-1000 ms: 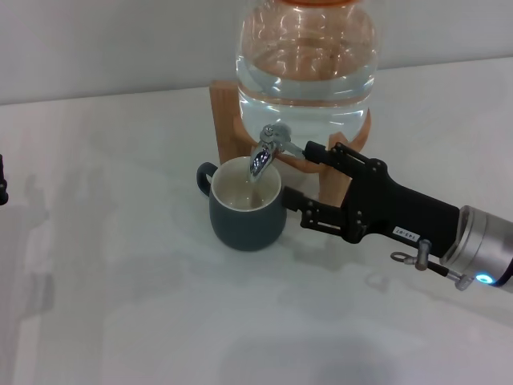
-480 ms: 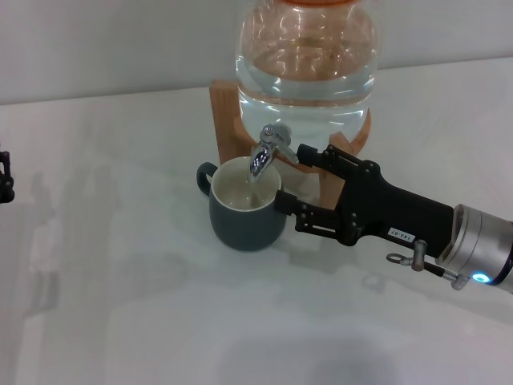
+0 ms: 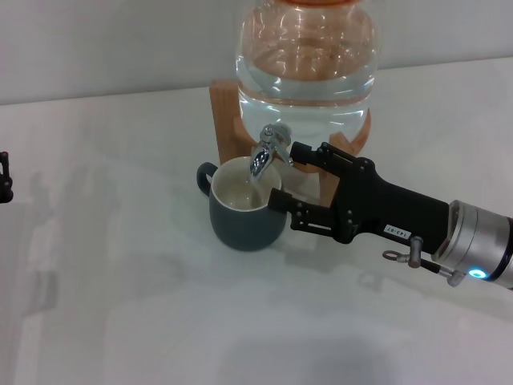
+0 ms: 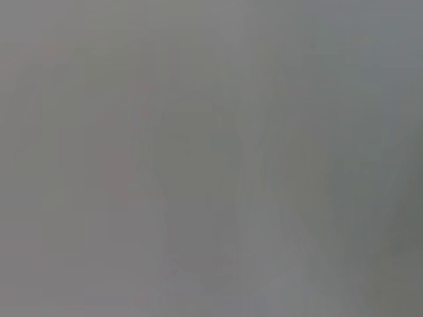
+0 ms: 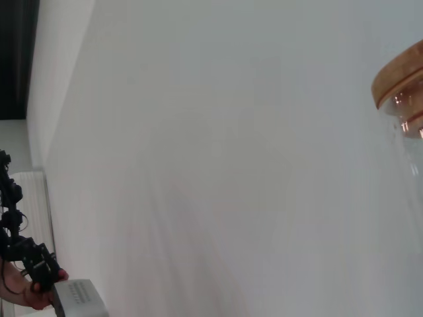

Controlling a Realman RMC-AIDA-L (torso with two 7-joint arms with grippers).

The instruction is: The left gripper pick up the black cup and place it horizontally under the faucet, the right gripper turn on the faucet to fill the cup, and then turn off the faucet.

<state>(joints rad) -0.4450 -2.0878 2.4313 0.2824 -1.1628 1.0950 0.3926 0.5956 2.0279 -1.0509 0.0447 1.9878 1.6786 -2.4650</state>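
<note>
The black cup (image 3: 244, 215) stands upright on the white table with its handle to the left. Its cream inside holds liquid. It sits right under the spout of the chrome faucet (image 3: 268, 151). My right gripper (image 3: 287, 178) reaches in from the right and is open. Its upper finger (image 3: 309, 153) is at the faucet's lever, and the lower finger (image 3: 288, 204) lies beside the cup's right wall. Only a sliver of my left gripper (image 3: 4, 186) shows at the far left edge. A person's hand on a black device appears far off in the right wrist view, by a vented grey box.
A large clear glass jar (image 3: 306, 60) of water rests on a tan wooden stand (image 3: 227, 120) behind the cup. The jar's rim (image 5: 400, 76) shows in the right wrist view. The left wrist view shows only blank grey.
My right gripper has slid left toward the faucet, so its upper finger now reaches the lever and its lower finger sits closer to the cup. The cup has not moved.
</note>
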